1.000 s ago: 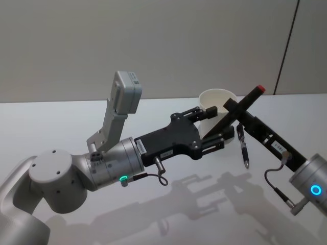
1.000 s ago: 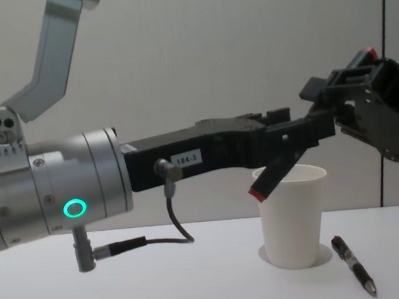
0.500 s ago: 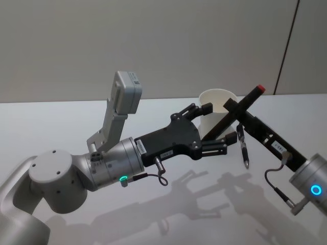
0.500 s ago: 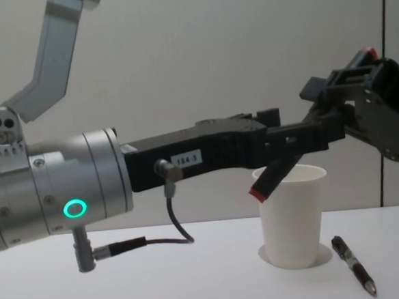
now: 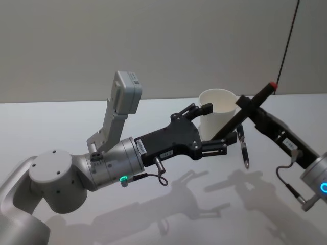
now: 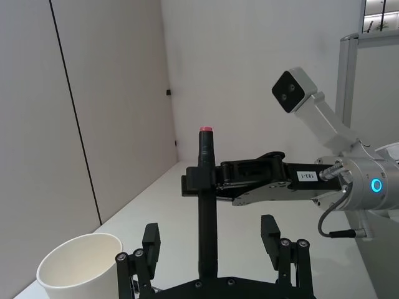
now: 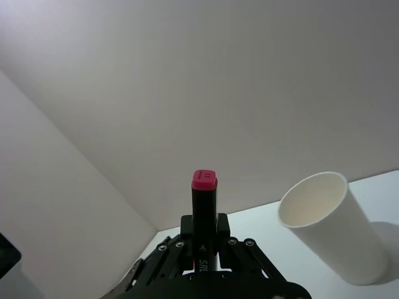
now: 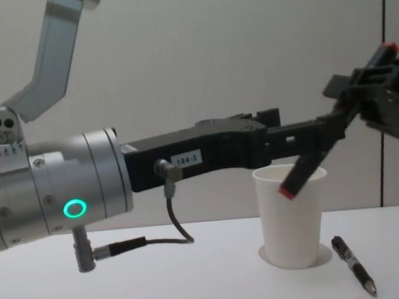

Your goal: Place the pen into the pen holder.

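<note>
**Left to right.** The left arm reaches in from the lower left over the white counter. The left tool is spread wide and holds nothing. Its fingers stand apart on either side of the pen without touching it.

The pen holder, a white paper cup, stands upright on the counter just behind this tool. The pen hangs tilted in the air with its upper red end toward the right. In the chest view its lower red end lies in front of the cup's wall, just under the rim and outside the cup. A thinner click pen lies on the counter just right of the cup.

The right tool comes in from the right and is clamped on the pen's upper barrel.
</note>
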Controlling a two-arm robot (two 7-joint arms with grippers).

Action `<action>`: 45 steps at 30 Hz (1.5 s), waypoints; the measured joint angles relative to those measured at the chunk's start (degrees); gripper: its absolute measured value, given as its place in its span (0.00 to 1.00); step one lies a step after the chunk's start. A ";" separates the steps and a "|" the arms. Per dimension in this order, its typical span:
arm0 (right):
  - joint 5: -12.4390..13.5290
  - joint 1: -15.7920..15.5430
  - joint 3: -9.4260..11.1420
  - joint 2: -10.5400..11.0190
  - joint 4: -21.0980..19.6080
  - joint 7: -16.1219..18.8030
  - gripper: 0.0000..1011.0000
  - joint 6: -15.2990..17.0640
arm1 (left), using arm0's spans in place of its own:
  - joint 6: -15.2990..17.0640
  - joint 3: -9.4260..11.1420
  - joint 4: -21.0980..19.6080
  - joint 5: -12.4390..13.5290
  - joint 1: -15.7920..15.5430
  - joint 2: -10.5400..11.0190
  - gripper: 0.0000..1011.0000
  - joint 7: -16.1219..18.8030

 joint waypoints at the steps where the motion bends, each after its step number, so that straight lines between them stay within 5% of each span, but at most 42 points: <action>1: -0.29 -0.03 0.11 0.20 -0.01 -0.19 0.20 -0.28 | 0.00 0.00 0.00 0.00 0.00 0.00 0.99 0.00; 19: -11.62 2.31 1.22 1.91 1.11 -1.53 0.20 -6.53 | 0.00 0.00 0.00 -0.01 0.00 0.00 0.99 0.01; 28: -20.83 6.10 0.73 0.59 3.37 -0.41 0.20 -9.65 | 0.00 0.00 0.00 -0.01 0.00 0.00 0.99 0.00; 45: -42.30 15.74 -1.75 -4.82 12.07 0.43 0.20 -13.26 | -0.01 0.00 0.00 -0.01 0.00 0.00 0.99 0.01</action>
